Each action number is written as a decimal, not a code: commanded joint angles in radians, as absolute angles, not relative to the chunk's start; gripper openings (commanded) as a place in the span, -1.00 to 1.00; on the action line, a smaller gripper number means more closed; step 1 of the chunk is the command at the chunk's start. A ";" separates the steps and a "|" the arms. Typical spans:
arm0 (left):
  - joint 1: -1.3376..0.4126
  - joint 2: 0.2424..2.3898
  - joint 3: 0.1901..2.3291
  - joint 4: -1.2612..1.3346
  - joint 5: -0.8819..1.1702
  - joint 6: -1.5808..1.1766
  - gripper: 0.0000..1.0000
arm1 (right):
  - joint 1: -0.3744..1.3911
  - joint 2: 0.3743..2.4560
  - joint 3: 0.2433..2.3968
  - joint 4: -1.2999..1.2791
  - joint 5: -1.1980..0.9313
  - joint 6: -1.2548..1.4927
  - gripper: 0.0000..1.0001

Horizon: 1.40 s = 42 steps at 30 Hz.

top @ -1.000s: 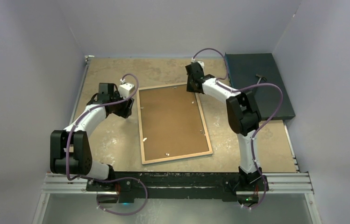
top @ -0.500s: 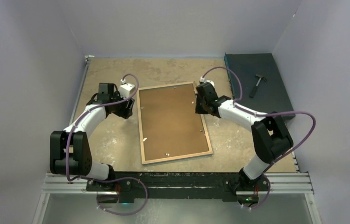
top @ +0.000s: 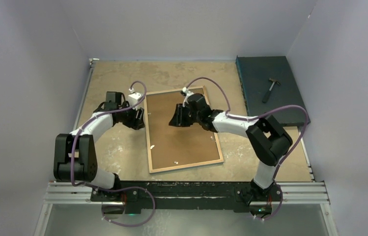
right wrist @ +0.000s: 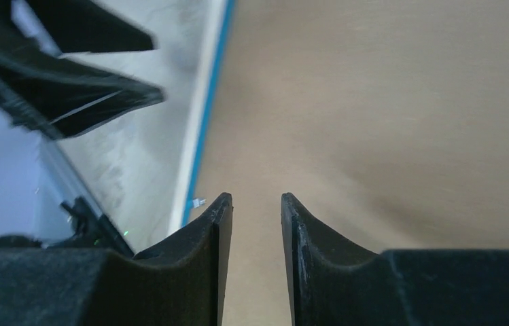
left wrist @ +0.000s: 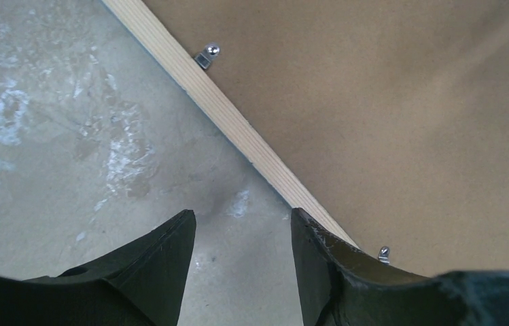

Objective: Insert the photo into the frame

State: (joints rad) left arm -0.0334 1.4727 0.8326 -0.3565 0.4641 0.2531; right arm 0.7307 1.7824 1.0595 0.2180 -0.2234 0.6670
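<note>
Both my left fingers (left wrist: 170,251) and right fingers (right wrist: 214,238) are part open and empty, the frame (top: 186,165) lies face down on the surface (top: 118,147), and a clumsy push could slide it away.

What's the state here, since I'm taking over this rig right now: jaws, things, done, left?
Left gripper: jaws open, empty, at the frame's left rail.
Right gripper: jaws open, empty, over the backing board.
Frame lies back up, board in it. Photo not in view.
Done: cannot tell whether the photo is under the board.
Left: probably lift the board and check; put the photo in if absent.
</note>
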 commanded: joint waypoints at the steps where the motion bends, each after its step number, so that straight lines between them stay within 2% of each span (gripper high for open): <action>1: -0.038 1.487 0.788 -0.307 0.555 0.259 0.04 | 0.803 1.785 1.027 0.418 -0.422 0.654 -0.27; 14: -0.073 1.564 0.794 -0.277 0.531 0.302 -0.10 | 0.920 1.854 0.965 0.478 -0.460 0.678 -0.35; 25: -0.094 1.619 0.814 -0.271 0.491 0.310 -0.39 | 0.954 1.945 1.012 0.483 -0.464 0.706 -0.42; 42: -0.095 1.603 0.822 -0.298 0.451 0.340 -0.65 | 0.991 2.011 1.090 0.475 -0.329 0.721 -0.57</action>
